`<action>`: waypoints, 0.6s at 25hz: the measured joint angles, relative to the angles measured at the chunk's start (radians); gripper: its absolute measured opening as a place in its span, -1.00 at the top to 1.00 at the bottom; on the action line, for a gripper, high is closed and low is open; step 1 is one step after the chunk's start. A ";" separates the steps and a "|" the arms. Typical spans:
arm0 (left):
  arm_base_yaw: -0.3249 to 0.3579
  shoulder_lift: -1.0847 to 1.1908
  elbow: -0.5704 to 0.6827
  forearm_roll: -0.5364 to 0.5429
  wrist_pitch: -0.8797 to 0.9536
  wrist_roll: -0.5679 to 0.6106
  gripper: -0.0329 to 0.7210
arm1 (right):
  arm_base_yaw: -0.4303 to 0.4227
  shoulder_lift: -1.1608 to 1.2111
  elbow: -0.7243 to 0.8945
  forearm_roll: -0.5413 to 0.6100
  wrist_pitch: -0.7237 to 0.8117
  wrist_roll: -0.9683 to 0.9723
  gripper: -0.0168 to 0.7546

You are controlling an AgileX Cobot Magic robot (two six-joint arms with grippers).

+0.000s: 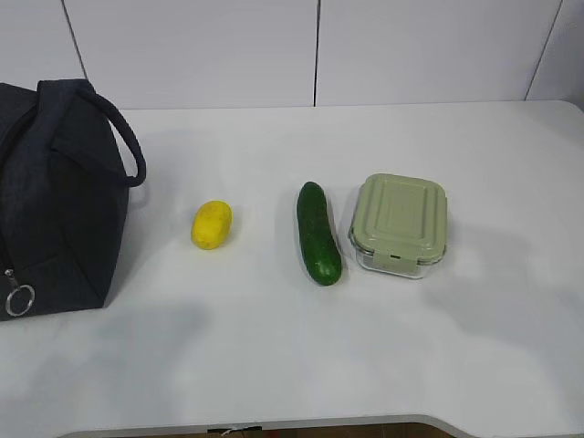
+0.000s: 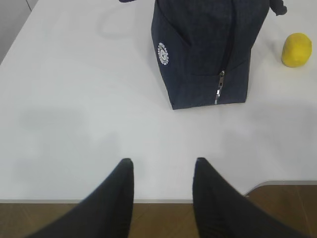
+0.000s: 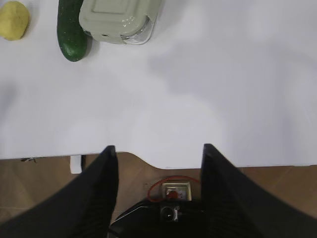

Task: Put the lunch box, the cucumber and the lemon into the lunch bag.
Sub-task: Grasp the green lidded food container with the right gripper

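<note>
Lunch bag (image 2: 203,49) waits zipped ahead of the left gripper (image 2: 161,171), whose jaws hang apart on nothing, to the left of the zip pull (image 2: 219,87). The right gripper (image 3: 157,153), also spread and empty, hovers at the table (image 1: 274,365) edge, facing lunch box (image 3: 119,20), cucumber (image 3: 72,27) and lemon (image 3: 13,20), laid in a reachable row.

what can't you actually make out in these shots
- Lunch bag: the exterior view's left edge cuts it off, and the left wrist view's top edge crops its top, so whether its mouth is open is unknown.
- Lunch box: the opaque lid hides any contents.
- Lemon: clipped by the right wrist view's left edge.
- Cucumber: its far end is cut off by that view's top edge.
</note>
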 joint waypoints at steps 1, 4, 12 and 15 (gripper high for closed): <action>0.000 0.000 0.000 0.000 0.000 0.000 0.21 | 0.000 0.035 -0.004 0.025 -0.019 0.006 -0.08; 0.000 0.000 0.000 0.000 0.000 0.000 0.21 | 0.000 0.151 -0.027 0.078 -0.060 0.000 -0.05; 0.000 0.000 0.000 0.000 0.000 0.000 0.21 | 0.000 0.373 -0.122 0.200 -0.150 -0.006 -0.04; 0.000 0.000 0.000 0.000 0.000 0.000 0.21 | 0.000 0.443 -0.169 0.251 -0.157 -0.036 -0.04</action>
